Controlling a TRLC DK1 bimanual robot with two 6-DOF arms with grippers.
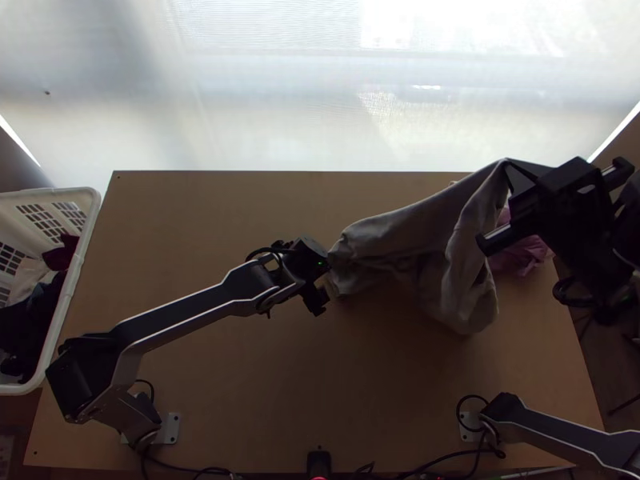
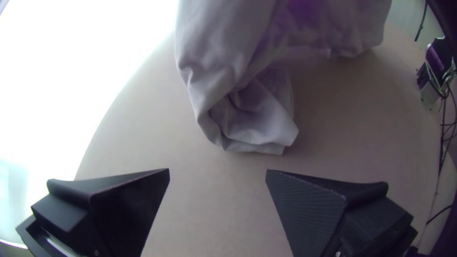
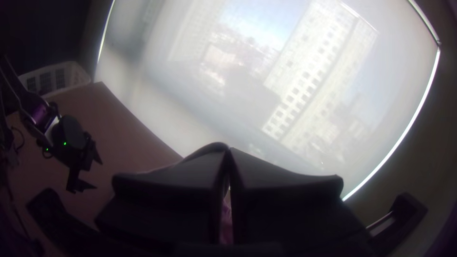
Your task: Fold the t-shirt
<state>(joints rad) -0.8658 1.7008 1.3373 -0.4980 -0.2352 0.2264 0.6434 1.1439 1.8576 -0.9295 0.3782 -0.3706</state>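
Note:
In the top view my left gripper (image 1: 326, 294) is beside the left end of the grey t-shirt (image 1: 400, 240), near the table's middle. My right gripper (image 1: 512, 166) holds the shirt's upper right part up, and the cloth hangs in loose folds down to the table. The left wrist view has my left gripper (image 2: 217, 173) open, fingers wide apart, with the bunched end of the t-shirt (image 2: 252, 114) beyond them. Seen from the right wrist, my right gripper (image 3: 228, 157) is closed on a bit of cloth at its fingertips.
A pink cloth (image 1: 520, 254) lies on the right side of the wooden table (image 1: 240, 384), behind the raised shirt. A white basket (image 1: 76, 256) with dark clothes stands at the left edge. Cables run along the near edge.

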